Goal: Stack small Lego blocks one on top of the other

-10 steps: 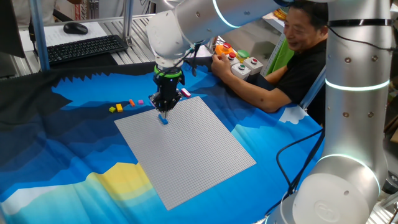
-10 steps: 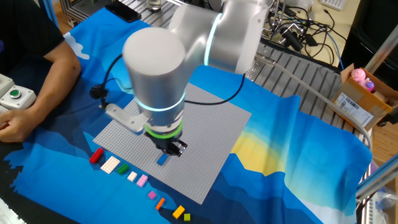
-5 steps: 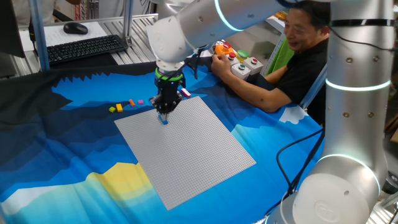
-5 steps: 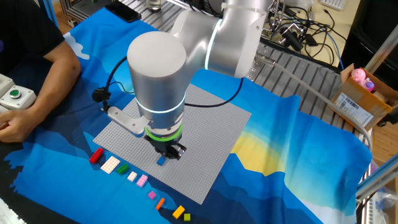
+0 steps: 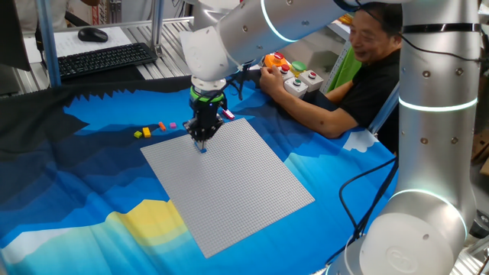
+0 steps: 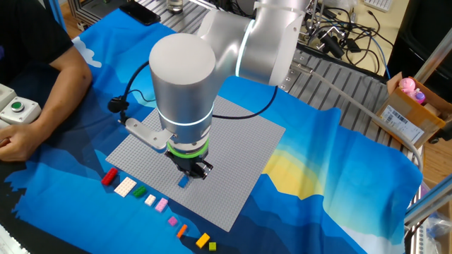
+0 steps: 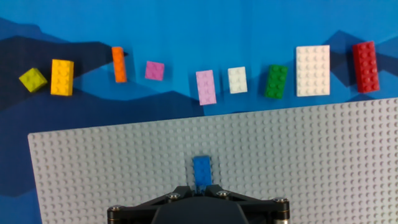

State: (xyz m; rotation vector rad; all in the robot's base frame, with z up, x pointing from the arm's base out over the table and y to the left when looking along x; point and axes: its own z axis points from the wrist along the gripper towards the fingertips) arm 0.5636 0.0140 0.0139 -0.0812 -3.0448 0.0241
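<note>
Blue brick (image 7: pixel 202 170) sits on the grey baseplate (image 7: pixel 323 155) right at the tip of the claw (image 7: pixel 200 186), its long axis running away from the fingers toward the row of loose bricks (image 7: pixel 206 86) beyond; whether the claw grips it, I cannot tell.

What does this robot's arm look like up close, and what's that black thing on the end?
The arm is smooth, silvery-white rounded tubes with glowing cyan rings at the joints. A green band sits at the wrist. A black cable loops alongside. The black part is its gripper, small and angular, just below the green band.
</note>
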